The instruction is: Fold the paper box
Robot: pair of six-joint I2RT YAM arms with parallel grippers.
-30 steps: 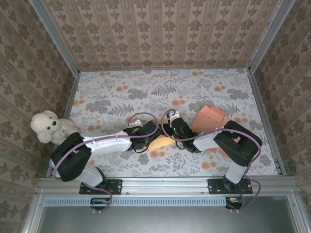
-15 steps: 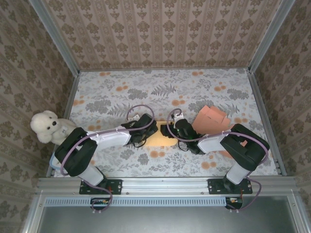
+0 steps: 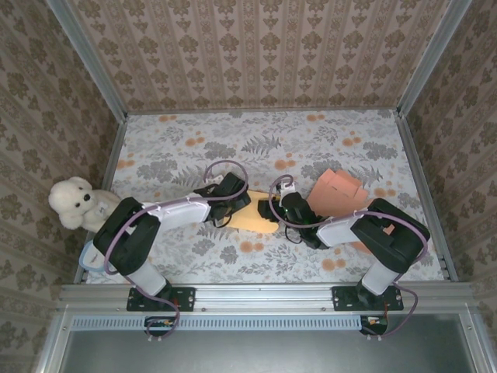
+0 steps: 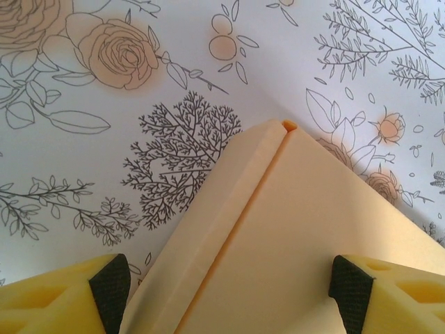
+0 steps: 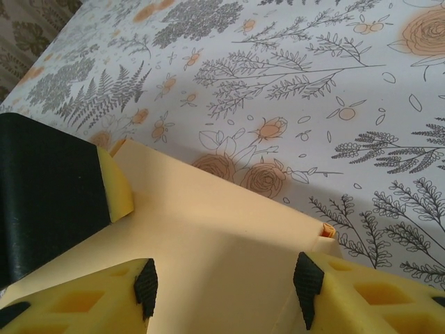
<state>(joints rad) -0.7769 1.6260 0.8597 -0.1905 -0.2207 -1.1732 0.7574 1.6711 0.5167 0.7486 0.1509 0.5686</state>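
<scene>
Claws stand spread on both arms: left claw (image 4: 229, 289) and right claw (image 5: 226, 292) sit over the flat pale-yellow paper box (image 3: 254, 219), neither clamped on it.
It lies near the middle of the flower-patterned bench (image 3: 194, 155), slightly toward the near edge. To fold cleanly, one claw should probably pin a panel flat while its partner lifts along the creased seam (image 4: 236, 223), slowly, so nothing skids.

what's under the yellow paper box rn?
Floral tablecloth shows all around the paper box. The patch directly beneath the box is covered, so anything there can't be seen.
</scene>
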